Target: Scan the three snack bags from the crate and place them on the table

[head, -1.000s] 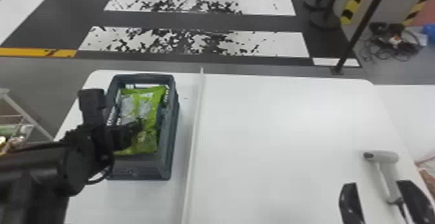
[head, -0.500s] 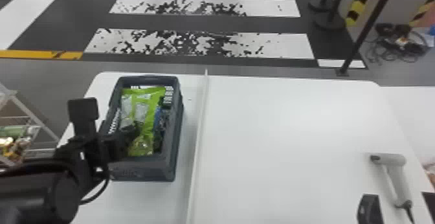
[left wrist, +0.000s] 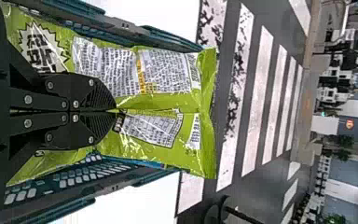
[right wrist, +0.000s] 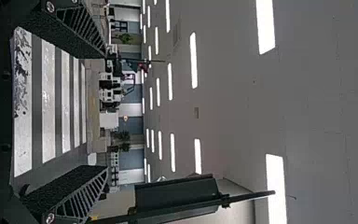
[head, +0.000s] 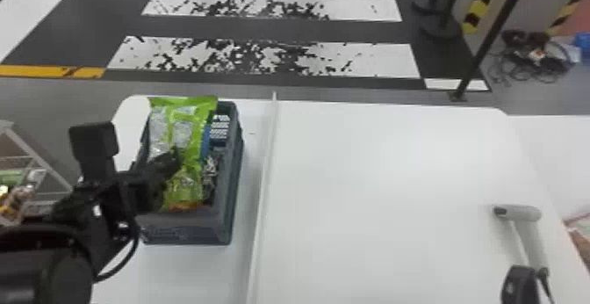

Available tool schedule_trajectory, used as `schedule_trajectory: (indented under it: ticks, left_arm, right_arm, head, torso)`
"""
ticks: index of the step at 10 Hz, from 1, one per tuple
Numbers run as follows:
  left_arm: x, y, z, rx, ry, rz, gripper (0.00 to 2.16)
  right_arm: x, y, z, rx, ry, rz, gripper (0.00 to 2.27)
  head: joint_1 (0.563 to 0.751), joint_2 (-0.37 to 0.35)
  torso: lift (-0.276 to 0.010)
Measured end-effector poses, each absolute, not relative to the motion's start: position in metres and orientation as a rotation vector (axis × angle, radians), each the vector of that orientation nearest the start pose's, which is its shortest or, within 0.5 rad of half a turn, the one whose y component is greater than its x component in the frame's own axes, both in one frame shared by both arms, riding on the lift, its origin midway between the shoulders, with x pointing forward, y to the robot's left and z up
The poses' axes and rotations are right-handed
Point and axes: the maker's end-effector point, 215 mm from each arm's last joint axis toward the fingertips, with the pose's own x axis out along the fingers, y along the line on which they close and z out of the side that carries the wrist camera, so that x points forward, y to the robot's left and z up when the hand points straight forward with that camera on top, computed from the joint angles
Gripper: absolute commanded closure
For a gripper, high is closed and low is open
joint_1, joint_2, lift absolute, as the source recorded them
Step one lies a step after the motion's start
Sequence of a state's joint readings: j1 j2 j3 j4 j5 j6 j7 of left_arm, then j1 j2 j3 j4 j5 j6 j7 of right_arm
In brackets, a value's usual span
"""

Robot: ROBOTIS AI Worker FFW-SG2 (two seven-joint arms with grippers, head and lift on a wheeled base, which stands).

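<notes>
Snack bag (left wrist: pixel 163 70) was found pinched by the left gripper (left wrist: pixel 115 110) over the crate (head: pixel 188 229), the right gripper (right wrist: pixel 106 112) was noted spread wide, well right of the crate, and a slow, straight lift clear of the crate's rim was judged advisable.

The bag (left wrist: pixel 208 93) is glossy, crinkled plastic film; the crate (head: pixel 188 228) looks matt plastic; the counter (head: pixel 373 193) is smooth.

White table (head: pixel 373 184), thin raised white strip (head: pixel 261 193) running across it; dark gray crate (head: pixel 186 232) left of strip, gray handheld scanner (head: pixel 522 213) lying near right edge.
</notes>
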State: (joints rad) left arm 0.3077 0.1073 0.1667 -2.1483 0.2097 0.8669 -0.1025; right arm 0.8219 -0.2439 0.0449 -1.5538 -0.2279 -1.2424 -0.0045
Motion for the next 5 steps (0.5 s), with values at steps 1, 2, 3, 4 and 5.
schedule_trajectory:
  ticks: [1,2,3,4,5]
  left_arm:
    - [0.452,0.279,-0.416,-0.089,0.544,-0.052,1.9]
    - [0.448,0.278,-0.4,-0.078,0.498,-0.05,1.9]
    - [0.446,0.274,-0.374,-0.068,0.418,-0.055,1.9]
    - [0.444,0.265,-0.345,-0.058,0.338,-0.072,1.9]
    - [0.44,0.249,-0.324,-0.049,0.296,-0.098,1.9]
  right_arm:
    - [0.232,-0.29,-0.329,0.027,-0.39,0.03,0.08]
    - [0.235,-0.29,-0.333,0.027,-0.381,0.031,0.08]
    - [0.238,-0.29,-0.338,0.026,-0.368,0.032,0.08]
    - [0.24,-0.29,-0.342,0.024,-0.358,0.032,0.08]
    - [0.242,-0.29,-0.344,0.023,-0.353,0.033,0.08]
  head:
    - [0.695,-0.018]
    - [0.695,-0.02]
    - [0.695,-0.024]
    - [0.695,-0.041]
    - [0.695,-0.055]
  torso:
    - [-0.037]
    - [-0.037]
    - [-0.037]
    - [-0.037]
    - [-0.037]
